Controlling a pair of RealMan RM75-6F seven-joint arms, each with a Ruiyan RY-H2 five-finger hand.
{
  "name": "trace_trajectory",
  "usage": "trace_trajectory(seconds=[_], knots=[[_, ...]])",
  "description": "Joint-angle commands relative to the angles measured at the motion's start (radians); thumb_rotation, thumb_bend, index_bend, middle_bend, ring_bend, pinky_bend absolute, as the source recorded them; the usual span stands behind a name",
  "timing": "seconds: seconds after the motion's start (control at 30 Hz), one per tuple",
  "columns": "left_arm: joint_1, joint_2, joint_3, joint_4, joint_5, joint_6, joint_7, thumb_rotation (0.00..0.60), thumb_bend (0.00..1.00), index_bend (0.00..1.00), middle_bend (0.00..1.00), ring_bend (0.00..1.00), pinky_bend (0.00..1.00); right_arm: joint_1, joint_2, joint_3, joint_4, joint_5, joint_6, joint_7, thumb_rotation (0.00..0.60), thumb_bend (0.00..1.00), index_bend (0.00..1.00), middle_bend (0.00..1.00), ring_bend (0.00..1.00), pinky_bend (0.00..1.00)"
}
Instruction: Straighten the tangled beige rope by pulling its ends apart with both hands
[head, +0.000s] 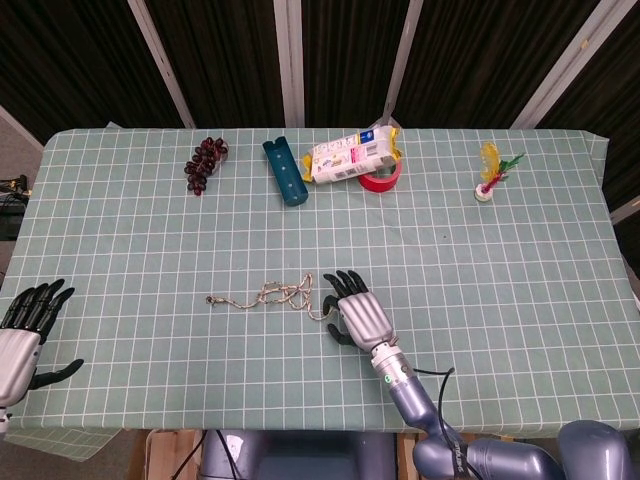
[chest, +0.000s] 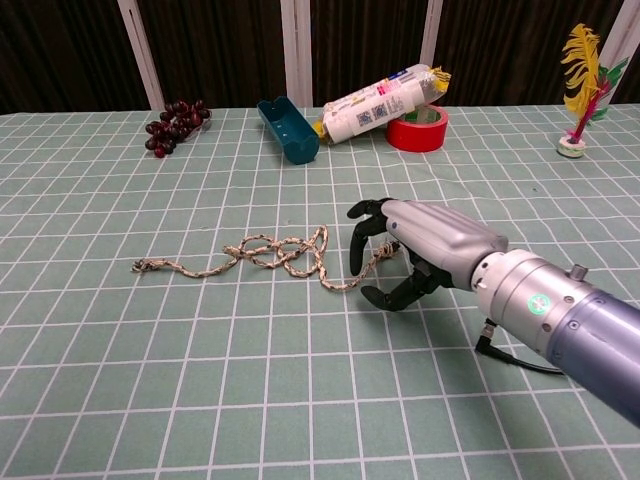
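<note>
The beige rope (head: 275, 293) lies knotted in loops near the table's middle, its left end free at the left (chest: 140, 266). My right hand (head: 358, 310) hovers over the rope's right end, fingers (chest: 362, 212) arched down on the far side and the thumb low on the near side. In the chest view the rope (chest: 270, 252) passes under that right hand (chest: 420, 240); the fingers stay apart and nothing shows them closed on it. My left hand (head: 25, 325) waits at the table's front left corner, fingers spread, far from the rope, and appears only in the head view.
Along the far edge sit dark grapes (head: 203, 163), a teal holder (head: 284, 172), a snack packet (head: 350, 158) on a red tape roll (head: 382, 177), and a feathered shuttlecock (head: 490, 180). The table's front edge (head: 200, 425) runs close to both hands.
</note>
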Motion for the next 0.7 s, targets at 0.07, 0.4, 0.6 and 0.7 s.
trace_trajectory(seconds=[0.07, 0.4, 0.6, 0.7], knots=[[-0.003, 0.0, 0.0, 0.0, -0.004, -0.005, -0.004, 0.6, 0.05, 0.07, 0.0, 0.0, 0.0, 0.015, -0.028, 0.008, 0.033, 0.013, -0.003, -0.005, 0.6, 0.4, 0.52, 0.14, 0.0, 0.0], [-0.002, 0.006, 0.003, -0.003, -0.011, -0.008, -0.011, 0.6, 0.05, 0.07, 0.0, 0.0, 0.0, 0.018, -0.045, 0.005, 0.06, 0.028, 0.006, -0.004, 0.6, 0.41, 0.53, 0.15, 0.0, 0.0], [0.0, 0.009, 0.004, -0.005, -0.009, -0.002, -0.009, 0.6, 0.05, 0.07, 0.0, 0.0, 0.0, 0.02, -0.049, 0.005, 0.06, 0.034, 0.01, -0.002, 0.6, 0.41, 0.55, 0.15, 0.0, 0.0], [0.001, 0.01, 0.004, -0.005, -0.009, 0.0, -0.01, 0.6, 0.05, 0.07, 0.0, 0.0, 0.0, 0.021, -0.052, 0.003, 0.061, 0.037, 0.011, -0.004, 0.6, 0.4, 0.55, 0.16, 0.0, 0.0]])
